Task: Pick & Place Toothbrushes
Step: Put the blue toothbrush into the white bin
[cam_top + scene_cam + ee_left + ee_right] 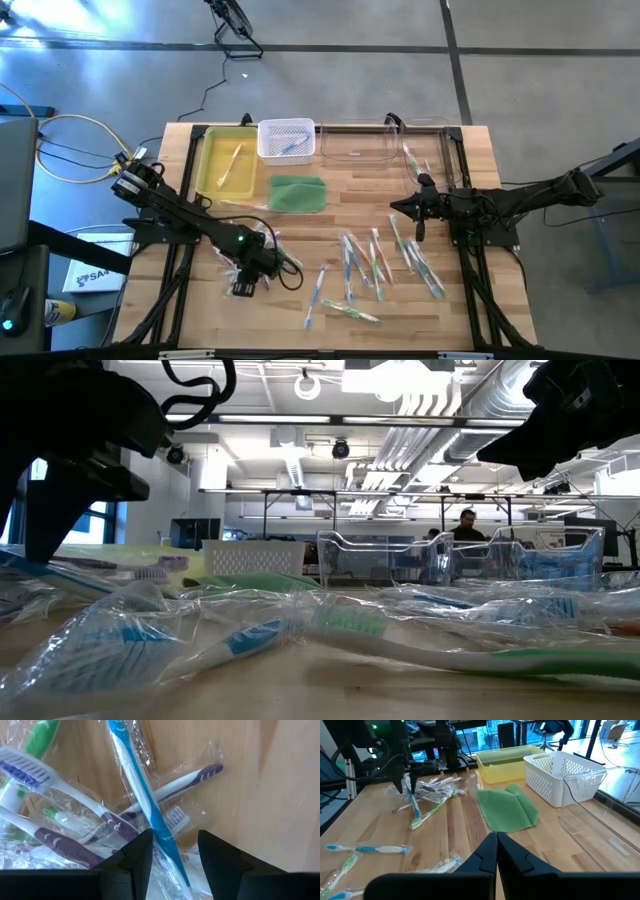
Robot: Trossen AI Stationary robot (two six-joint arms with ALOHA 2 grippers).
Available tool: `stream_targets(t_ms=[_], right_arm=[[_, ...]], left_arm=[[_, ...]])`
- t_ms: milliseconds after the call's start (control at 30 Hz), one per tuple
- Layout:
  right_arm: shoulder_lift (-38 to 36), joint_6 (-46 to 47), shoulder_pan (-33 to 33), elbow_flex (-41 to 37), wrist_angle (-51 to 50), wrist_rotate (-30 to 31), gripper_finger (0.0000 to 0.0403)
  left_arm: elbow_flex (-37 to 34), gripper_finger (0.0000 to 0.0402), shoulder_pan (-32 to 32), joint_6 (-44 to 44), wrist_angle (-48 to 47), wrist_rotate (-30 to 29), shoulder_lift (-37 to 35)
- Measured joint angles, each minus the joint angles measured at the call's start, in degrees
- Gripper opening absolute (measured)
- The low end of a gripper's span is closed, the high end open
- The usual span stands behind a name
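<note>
Toothbrushes (375, 262) scattered between both arms' tools.

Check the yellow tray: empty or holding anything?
Not empty. The yellow tray holds one toothbrush lying lengthwise in it, seen from the high view.

toothbrushes (372, 262): too many overlap for an exact count, roughly a dozen scattered near right claw (418, 232), a smaller wrapped heap at left claw (243, 287) | yellow tray (226, 160): 1 | white basket (286, 138): 1 | clear bins (358, 143): 2 | green pad (297, 193): 1
</note>
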Motion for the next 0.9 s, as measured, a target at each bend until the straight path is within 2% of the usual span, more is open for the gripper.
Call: stream_targets(t_ms=[133,533,900], right_arm=[[0.0,0.0,0.0,0.0,0.0,0.0,0.0002],[0.0,0.0,0.0,0.0,0.0,0.0,0.0002],[0.0,0.0,0.0,0.0,0.0,0.0,0.0002]], left_arm=[[0.0,0.0132,0.0,0.0,0.0,-0.1,0.0],[0.0,0.0009,0.0,0.0,0.0,-0.5,0.0],[1.5,0.0001,0.0,1.6,0.7,-0.7,0.0]])
